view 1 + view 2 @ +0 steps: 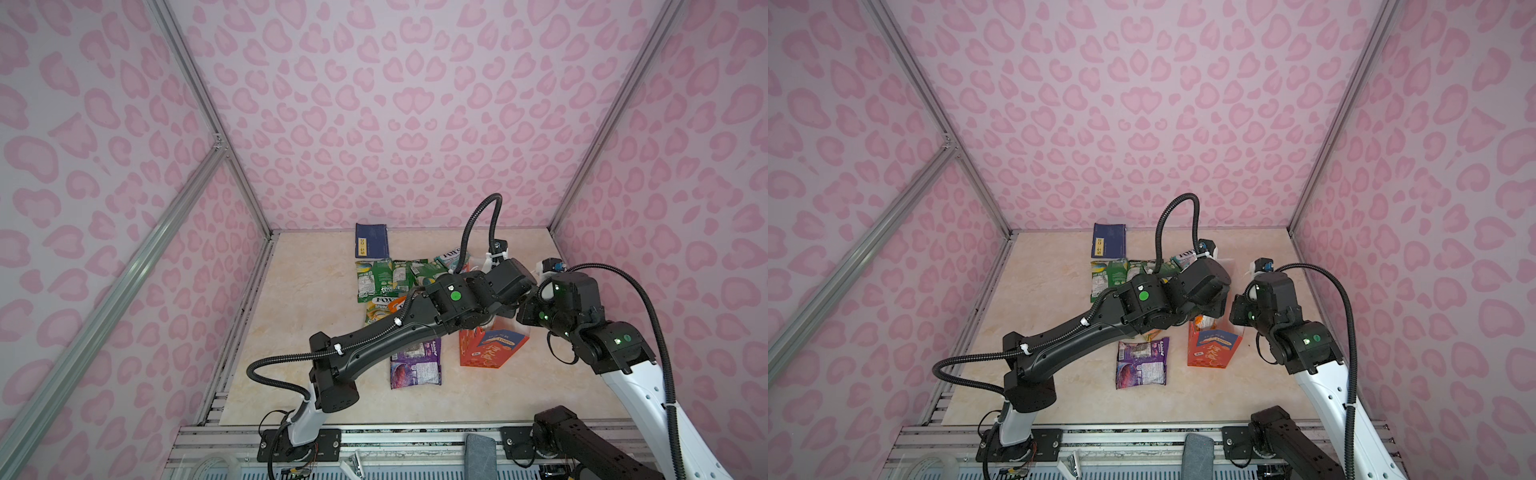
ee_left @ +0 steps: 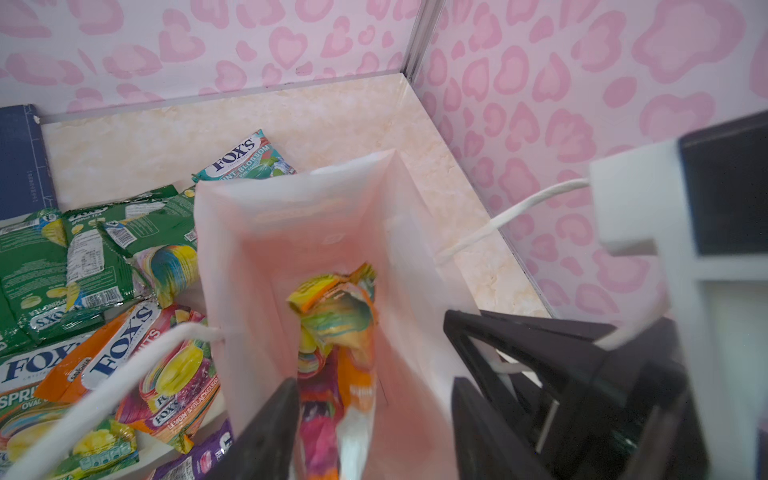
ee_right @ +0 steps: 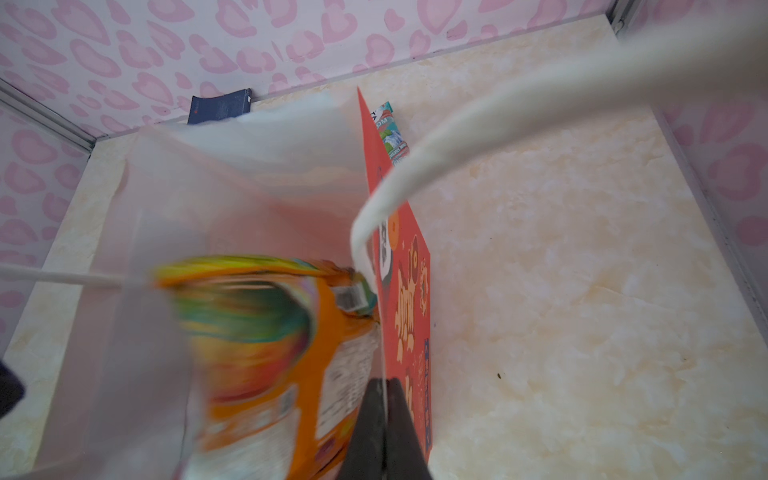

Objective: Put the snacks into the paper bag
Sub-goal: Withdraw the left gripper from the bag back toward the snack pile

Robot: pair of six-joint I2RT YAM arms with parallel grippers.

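The left tool (image 2: 374, 428) hangs over the mouth of the paper bag (image 1: 486, 353), its jaws spread apart and gripping nothing. An orange packet (image 2: 332, 324) lies inside the bag beneath them. The right tool (image 3: 384, 415) is clenched on the bag's upper edge. In both top views the bag stands upright at about four o'clock on the table (image 1: 311, 353). Green packets (image 1: 382, 278) lie at eleven o'clock and a purple packet (image 1: 415, 365) at six.
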